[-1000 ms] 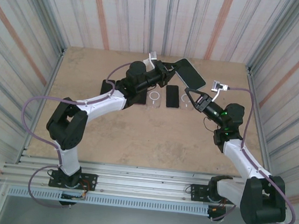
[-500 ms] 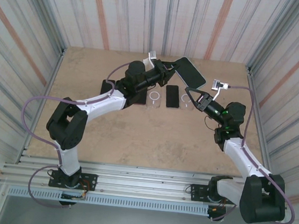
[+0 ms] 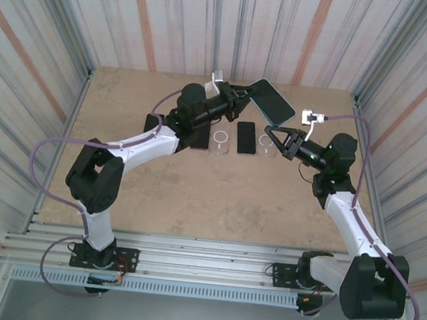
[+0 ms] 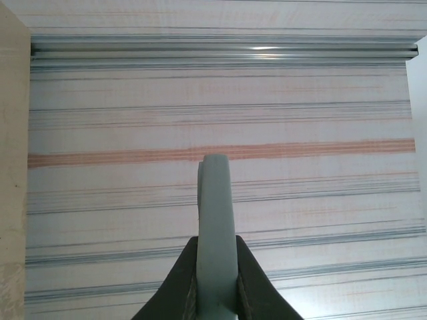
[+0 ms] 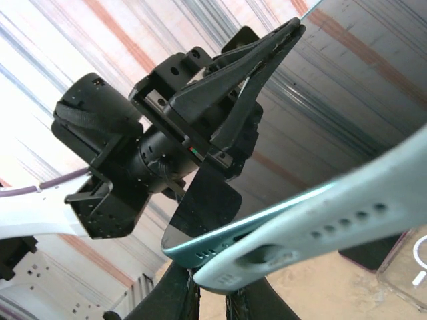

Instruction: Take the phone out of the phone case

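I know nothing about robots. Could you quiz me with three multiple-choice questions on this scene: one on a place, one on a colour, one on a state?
1. Where is the cased phone?
A. Flat on the table
B. Held up above the table
C. Inside a box

2. What colour is its case?
A. Red
B. Yellow
C. Pale green-blue

3. How is the left gripper?
A. Shut on the cased phone
B. Wide open and empty
C. Lying on the table

Answers:
1 B: the top view shows it raised in the air.
2 C: the left wrist view shows its pale green-blue edge.
3 A: both fingers press against that edge.
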Available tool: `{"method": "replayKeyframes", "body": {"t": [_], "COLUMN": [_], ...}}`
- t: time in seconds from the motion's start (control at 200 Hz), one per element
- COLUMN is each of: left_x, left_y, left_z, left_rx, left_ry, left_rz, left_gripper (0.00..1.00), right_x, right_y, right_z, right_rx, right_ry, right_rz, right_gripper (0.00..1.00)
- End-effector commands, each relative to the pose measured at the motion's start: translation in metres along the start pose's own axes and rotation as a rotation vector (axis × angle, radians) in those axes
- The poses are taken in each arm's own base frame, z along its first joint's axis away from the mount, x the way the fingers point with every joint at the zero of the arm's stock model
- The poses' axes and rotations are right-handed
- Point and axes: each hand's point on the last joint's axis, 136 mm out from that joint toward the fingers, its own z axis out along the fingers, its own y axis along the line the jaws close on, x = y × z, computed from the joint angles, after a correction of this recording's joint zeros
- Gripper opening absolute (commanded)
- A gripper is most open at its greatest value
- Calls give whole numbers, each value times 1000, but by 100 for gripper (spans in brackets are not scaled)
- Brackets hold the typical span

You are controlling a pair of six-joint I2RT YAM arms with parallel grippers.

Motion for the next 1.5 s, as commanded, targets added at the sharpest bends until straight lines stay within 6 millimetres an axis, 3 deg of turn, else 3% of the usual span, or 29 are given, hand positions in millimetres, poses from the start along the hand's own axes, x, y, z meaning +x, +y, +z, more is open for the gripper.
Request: {"method": "replayKeyframes", "body": {"t": [0.0,0.105,0.311,0.401,0.601,0.777,0.977,1.132,1.283,1.498], "left_x": [34,39,41,35,10,-13,-9,-4,5,10], "left_y": [-82,-88,-101,-102,-85,-76,-90,-89,-88,-82], "left_z": [-17,-20,-20,-20,-24,-31,-48,-65,-74,-81], "left_rx": [162,173,194,191,142,113,144,161,215,283], "left_ry": [118,126,132,120,79,106,299,442,588,673], "left_rz": [65,93,112,132,220,349,630,851,963,1016], "left_gripper": [0,0,0,0,0,0,0,0,0,0], "right_x": [-16,-18,-11,-15,-16,-7,20,42,48,50], "right_y": [-17,-14,-42,-37,-21,-9,-10,-3,4,-2], "right_z": [-4,-2,-4,-3,-5,-3,9,22,36,48], "right_rx": [78,52,164,130,54,-25,-64,-155,-210,-239], "right_ry": [-36,-32,-1,-2,53,123,268,382,443,494], "right_rz": [-20,3,61,68,26,-43,-159,-252,-353,-383], "right_gripper": [5,5,5,8,45,54,56,54,48,42]}}
